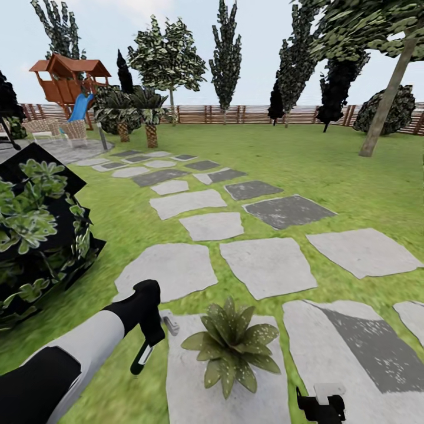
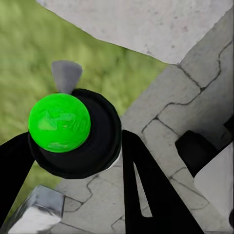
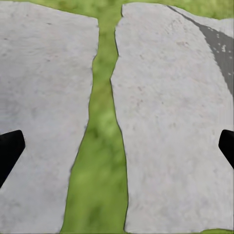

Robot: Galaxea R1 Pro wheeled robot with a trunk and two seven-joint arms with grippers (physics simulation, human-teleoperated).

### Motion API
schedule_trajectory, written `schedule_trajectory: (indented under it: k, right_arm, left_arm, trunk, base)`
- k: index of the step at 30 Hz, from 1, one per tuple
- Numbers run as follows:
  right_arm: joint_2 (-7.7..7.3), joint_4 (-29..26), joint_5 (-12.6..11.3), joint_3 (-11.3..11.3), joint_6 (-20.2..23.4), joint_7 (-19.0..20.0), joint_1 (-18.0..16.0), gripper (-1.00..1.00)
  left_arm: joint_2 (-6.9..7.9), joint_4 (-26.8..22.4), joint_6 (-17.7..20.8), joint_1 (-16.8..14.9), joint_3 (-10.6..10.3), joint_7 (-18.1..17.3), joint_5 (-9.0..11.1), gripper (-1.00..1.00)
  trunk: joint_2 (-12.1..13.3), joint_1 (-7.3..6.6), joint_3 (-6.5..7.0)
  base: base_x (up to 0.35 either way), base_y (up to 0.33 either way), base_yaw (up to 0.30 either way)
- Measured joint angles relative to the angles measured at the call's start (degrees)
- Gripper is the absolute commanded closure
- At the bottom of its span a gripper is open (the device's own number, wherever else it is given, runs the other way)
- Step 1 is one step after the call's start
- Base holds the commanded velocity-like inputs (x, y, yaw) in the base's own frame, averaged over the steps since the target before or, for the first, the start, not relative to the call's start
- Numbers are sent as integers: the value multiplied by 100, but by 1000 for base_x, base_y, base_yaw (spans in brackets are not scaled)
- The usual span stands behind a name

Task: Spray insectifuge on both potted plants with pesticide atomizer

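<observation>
A potted plant (image 1: 231,346), its green leaves dotted with whitish insectifuge (image 1: 259,337), sits on a pale stepping stone (image 1: 194,383) near the stone's far edge. The left gripper (image 1: 154,337) hangs just beside it, holding the pesticide atomizer (image 1: 143,354), pale head (image 1: 169,323) toward the plant. Lawn (image 1: 330,171), a brown fence (image 1: 247,113) and trees (image 1: 226,56) lie beyond.
</observation>
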Motion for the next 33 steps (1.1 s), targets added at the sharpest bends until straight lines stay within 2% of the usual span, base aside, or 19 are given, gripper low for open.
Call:
schedule_trajectory:
  k: [4, 5, 7, 12, 15, 19, 24, 25, 33]
  right_arm:
    - [-7, 6, 1, 0, -3, -1, 0, -100]
    - [26, -26, 33, -27, 29, 32, -33, -100]
    - [90, -91, 15, -82, -29, 97, -99, -100]
    - [252, -189, -121, -137, -147, -70, -242, -100]
    - [350, -286, -204, -143, -151, -170, -244, -100]
    - [368, -336, -255, -127, -147, -301, -246, -100]
    - [354, -335, -250, -123, -139, -343, -244, -100]
    - [353, -335, -249, -120, -138, -341, -245, -100]
    - [352, -335, -240, -105, -140, -337, -246, -100]
  left_arm:
    - [6, 2, -31, 19, -2, -283, -35, 100]
    - [-25, 32, -59, 53, 7, -251, 7, 100]
    - [-91, -29, -40, 118, -50, -249, -45, 100]
    - [-256, -190, 125, -45, -198, -402, -174, 100]
    - [-354, -209, 223, -142, -202, -493, -255, 100]
    - [-485, -321, 356, -234, -196, -499, -351, 100]
    - [-492, -361, 515, -234, -198, -498, -365, 100]
    - [-491, -362, 649, -234, -197, -498, -366, 100]
    - [-479, -355, 655, -227, -208, -481, -374, 100]
  trunk:
    - [0, 2, 0]
    - [0, 2, 0]
    - [0, 2, 0]
    - [0, 4, 0]
    - [0, 6, 0]
    - [0, 6, 0]
    - [0, 4, 0]
    - [0, 3, 0]
    - [0, 4, 0]
  base:
    - [91, 46, -4]
    - [0, 0, 0]
    - [0, 0, 0]
    - [-103, 0, 0]
    - [-321, 0, 0]
    - [-336, -45, 0]
    - [-233, -46, 0]
    - [-46, -7, 0]
    - [-56, -1, 0]
